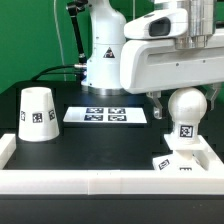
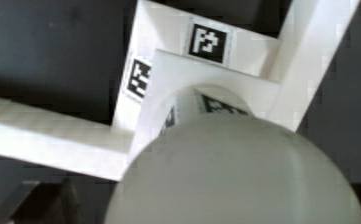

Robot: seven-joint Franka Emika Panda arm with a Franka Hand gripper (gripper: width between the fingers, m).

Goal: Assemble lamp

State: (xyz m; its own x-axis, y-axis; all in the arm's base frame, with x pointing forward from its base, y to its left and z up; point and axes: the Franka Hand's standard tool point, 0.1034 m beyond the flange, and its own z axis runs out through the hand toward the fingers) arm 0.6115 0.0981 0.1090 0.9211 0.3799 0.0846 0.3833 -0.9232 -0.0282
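The ball-shaped bulb sits between the fingers of my gripper, which is open around it. The bulb's tagged stem points down, right over the small flat square base; I cannot tell whether they touch. The base lies in the near right corner of the table, against the white rails. In the wrist view the bulb fills the foreground and the jaws show on either side of it. The tagged base lies beyond it. The truncated-cone shade stands upright at the exterior view's left, well apart from the gripper.
The marker board lies flat in the middle of the dark table. A white rail runs along the near edge and another up the right side. The robot's base stands at the back.
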